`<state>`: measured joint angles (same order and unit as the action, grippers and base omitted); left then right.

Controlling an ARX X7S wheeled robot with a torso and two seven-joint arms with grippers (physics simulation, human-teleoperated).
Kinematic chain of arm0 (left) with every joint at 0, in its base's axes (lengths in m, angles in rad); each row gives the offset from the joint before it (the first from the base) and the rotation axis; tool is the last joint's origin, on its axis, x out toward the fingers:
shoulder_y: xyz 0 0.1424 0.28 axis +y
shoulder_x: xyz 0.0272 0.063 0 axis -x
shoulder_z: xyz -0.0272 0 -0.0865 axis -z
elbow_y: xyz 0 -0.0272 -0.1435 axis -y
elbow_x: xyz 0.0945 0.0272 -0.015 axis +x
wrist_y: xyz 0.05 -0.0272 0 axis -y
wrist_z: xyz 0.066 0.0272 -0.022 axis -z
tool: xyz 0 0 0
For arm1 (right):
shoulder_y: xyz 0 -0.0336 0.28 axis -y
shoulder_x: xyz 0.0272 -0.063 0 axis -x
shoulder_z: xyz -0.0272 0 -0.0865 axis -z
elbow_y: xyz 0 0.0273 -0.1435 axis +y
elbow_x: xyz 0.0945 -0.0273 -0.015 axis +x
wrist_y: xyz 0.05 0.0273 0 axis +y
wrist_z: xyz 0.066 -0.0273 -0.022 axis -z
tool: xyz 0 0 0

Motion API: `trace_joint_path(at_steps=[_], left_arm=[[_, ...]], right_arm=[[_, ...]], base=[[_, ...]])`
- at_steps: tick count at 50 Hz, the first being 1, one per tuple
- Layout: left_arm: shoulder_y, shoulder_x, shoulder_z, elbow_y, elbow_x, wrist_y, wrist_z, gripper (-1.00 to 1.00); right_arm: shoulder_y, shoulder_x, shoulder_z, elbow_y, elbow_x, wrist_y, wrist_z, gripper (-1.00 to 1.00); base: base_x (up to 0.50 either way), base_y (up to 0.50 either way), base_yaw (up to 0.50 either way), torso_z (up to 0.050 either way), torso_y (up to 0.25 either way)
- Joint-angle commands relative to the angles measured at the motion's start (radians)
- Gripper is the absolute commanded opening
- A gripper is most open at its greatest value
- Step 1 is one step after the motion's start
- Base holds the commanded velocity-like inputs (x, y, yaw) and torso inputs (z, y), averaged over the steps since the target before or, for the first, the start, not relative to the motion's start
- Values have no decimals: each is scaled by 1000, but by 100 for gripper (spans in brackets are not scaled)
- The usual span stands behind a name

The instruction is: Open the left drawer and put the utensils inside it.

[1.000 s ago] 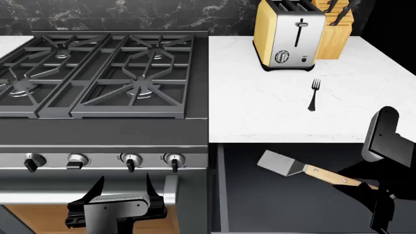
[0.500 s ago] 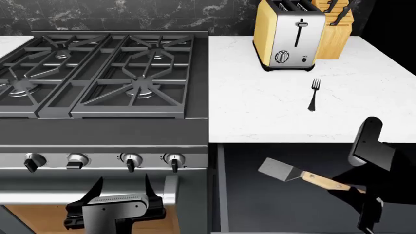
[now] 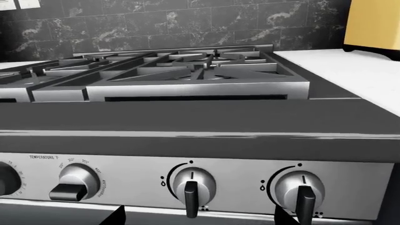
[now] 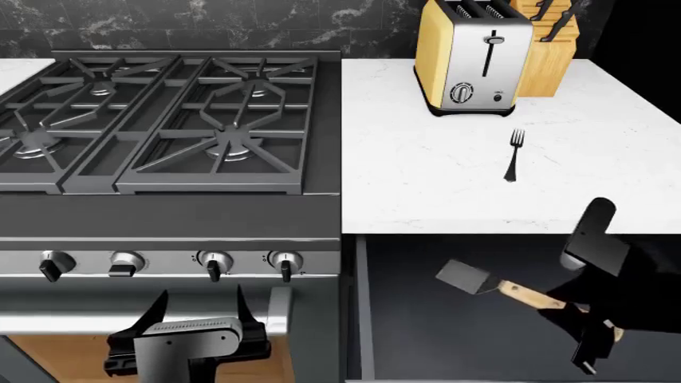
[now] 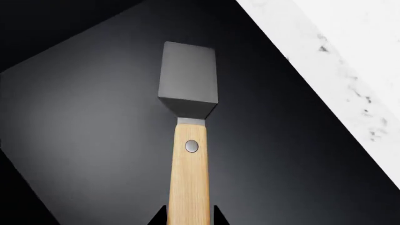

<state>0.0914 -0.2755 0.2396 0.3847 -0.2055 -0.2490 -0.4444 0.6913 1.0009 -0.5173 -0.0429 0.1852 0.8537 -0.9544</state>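
Over the open right drawer [image 4: 426, 319], right tool [image 4: 596, 331] apparently clamped on spatula [image 4: 500, 287], now lower, nearer centre.

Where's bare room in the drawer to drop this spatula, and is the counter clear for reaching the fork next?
The right drawer floor is bare all round the spatula in the right pincer. White counter lies open around the fork; only its back edge is crowded, by the toaster and knife block.
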Motion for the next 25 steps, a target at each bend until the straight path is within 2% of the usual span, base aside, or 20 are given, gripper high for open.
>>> trace_joint_path(at_steps=[1,25], left_arm=[[0,-4,4,4,-1,5,-1,100],[-2,-12,10,4,-7,7,-8,100]], right_arm=[[29,-50,-36,79,-48,0,51,-100],[130,-160,-74,288,-119,26,118,-100]], base=[[0,0,0,0,10],[0,0,0,0,0]])
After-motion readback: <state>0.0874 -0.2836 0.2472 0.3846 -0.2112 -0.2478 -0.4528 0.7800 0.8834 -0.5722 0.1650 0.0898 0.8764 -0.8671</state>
